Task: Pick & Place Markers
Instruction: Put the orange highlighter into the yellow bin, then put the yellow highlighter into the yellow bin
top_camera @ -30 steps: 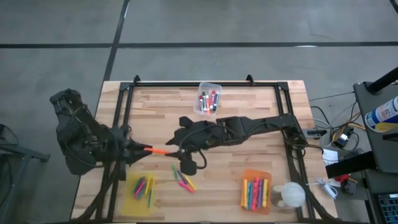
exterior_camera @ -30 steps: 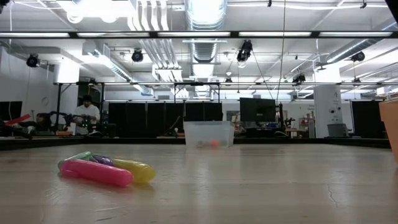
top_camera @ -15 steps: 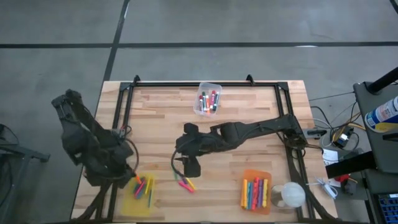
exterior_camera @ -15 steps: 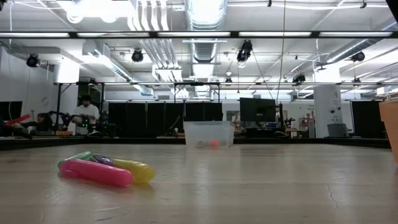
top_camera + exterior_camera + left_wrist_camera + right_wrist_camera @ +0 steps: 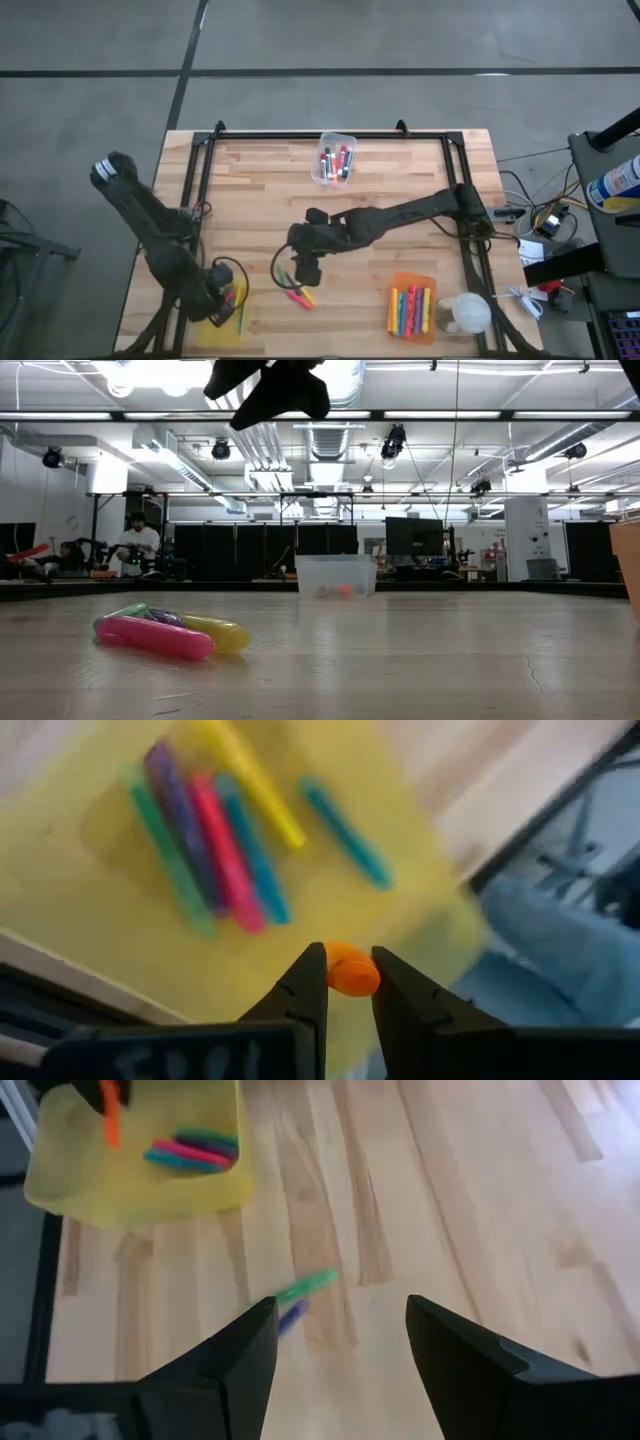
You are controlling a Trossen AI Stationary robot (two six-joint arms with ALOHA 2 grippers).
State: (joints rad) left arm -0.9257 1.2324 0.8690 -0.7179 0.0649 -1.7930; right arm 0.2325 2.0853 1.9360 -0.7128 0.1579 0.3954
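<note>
Left gripper (image 5: 348, 982) pinches an orange marker (image 5: 351, 970) over the yellow bin (image 5: 204, 322); right gripper (image 5: 340, 1330), at its 2 o'clock, gapes empty

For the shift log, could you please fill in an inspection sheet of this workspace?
Surface: wooden table inside a black frame.
Job's things: loose markers mid-table; more in the yellow bin, orange bin and clear bin.
Clutter: a pale round object beside the orange bin.
Grippers: left pincer shut on an orange marker above the yellow bin; right pincer open over the loose markers.
Cables: a bundle off the table's right edge.
Surroundings: a person far behind.
</note>
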